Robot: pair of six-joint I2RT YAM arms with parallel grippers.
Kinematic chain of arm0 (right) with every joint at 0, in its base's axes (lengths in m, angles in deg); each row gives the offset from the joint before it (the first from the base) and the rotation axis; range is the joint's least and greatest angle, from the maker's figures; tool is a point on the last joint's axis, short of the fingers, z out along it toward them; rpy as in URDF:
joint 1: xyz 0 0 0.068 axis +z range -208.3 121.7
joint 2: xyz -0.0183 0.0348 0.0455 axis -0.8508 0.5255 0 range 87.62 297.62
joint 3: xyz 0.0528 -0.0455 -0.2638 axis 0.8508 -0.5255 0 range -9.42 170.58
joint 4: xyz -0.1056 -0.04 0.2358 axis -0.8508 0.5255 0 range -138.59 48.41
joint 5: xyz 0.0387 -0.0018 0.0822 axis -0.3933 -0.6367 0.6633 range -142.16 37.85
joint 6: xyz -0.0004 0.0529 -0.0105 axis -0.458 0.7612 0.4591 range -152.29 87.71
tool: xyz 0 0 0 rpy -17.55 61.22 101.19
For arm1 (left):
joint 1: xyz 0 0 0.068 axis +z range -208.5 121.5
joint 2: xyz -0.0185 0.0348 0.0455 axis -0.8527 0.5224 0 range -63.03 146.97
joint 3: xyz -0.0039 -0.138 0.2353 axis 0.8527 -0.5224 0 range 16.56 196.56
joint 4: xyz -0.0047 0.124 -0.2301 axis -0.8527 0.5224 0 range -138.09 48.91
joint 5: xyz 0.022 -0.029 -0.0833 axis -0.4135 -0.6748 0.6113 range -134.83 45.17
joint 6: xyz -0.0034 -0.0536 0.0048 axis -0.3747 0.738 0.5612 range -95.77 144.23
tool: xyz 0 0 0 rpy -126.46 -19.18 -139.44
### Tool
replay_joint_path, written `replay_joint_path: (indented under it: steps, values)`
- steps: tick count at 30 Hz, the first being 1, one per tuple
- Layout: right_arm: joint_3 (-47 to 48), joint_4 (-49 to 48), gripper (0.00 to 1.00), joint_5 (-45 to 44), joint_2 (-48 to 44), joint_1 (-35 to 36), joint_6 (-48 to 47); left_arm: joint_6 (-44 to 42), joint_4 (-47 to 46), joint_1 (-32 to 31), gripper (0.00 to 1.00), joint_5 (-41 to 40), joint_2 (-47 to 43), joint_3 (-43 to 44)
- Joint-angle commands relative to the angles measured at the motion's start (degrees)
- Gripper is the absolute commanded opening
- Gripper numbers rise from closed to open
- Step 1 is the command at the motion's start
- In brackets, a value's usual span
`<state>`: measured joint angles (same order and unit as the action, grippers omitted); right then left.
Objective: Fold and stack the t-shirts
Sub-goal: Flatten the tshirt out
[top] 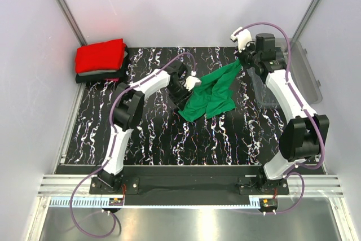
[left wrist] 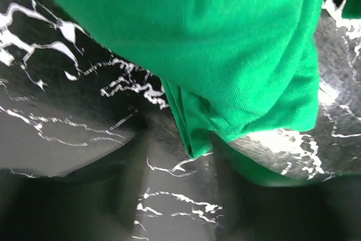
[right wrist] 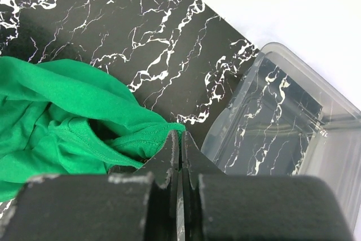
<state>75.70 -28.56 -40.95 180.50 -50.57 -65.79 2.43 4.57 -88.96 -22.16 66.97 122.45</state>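
Bunching loosely, wrinkled bright green t-shirt [top: 220, 103].

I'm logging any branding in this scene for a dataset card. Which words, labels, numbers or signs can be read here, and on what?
Readable text: none in any view.
green t-shirt: plain, no print showing.
red t-shirt on top of the folded pile: plain.
clear bin: no label visible.
small orange parts at the arm bases: too small to tell whether they bear any text.
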Motion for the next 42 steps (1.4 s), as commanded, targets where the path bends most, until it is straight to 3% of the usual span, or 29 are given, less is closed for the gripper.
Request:
replay_joint_path:
  steps: [1, 3, 8, 11, 20, 30, 34, 35, 38, 42]
  values:
    - [-0.2, -1.5, 0.00, 0.0, -3.1, -0.3, 0.3, 0.2, -0.6, 0.0, 0.36, 1.8, 2.0, 0.4]
    - [-0.1, -1.5, 0.00, -0.2, -3.0, -0.5, -0.3, -0.3, 0.3, 0.1, 0.13, 2.3, 1.9, -0.2]
    - [1.2, -1.6, 0.00, -0.2, -1.7, -1.1, 1.0, -0.5, 3.1, 1.4, 0.00, 5.5, 0.1, -0.1]
    - [1.7, -1.7, 0.00, 0.1, -0.9, -1.3, 1.6, -1.2, 3.8, 2.3, 0.00, 4.6, -3.2, -0.2]
    - [3.6, -0.8, 0.00, 1.5, -3.7, -1.3, 3.7, -7.1, 2.8, 7.1, 0.00, -0.5, -28.1, -8.3]
    - [-5.0, 6.9, 0.00, 11.0, -21.4, -1.2, 4.1, -10.5, 7.6, 7.0, 0.00, -6.2, -51.8, -20.7]
    - [-12.0, 6.1, 0.00, 10.9, -26.8, -1.2, 2.8, -11.0, 7.4, 7.1, 0.00, -9.4, -56.1, -23.4]
    - [-12.7, 5.9, 0.00, 10.2, -26.7, -1.2, 3.4, -12.0, 7.6, 7.1, 0.04, -9.8, -55.5, -24.0]
    - [-13.1, 5.7, 0.00, 8.2, -23.3, -1.2, 6.7, -14.1, 6.8, 7.0, 0.46, -9.1, -51.1, -27.6]
    - [-11.4, 5.7, 0.00, 9.9, -17.7, -1.2, 9.0, -13.6, -2.6, 6.4, 0.62, -7.6, -42.5, -32.1]
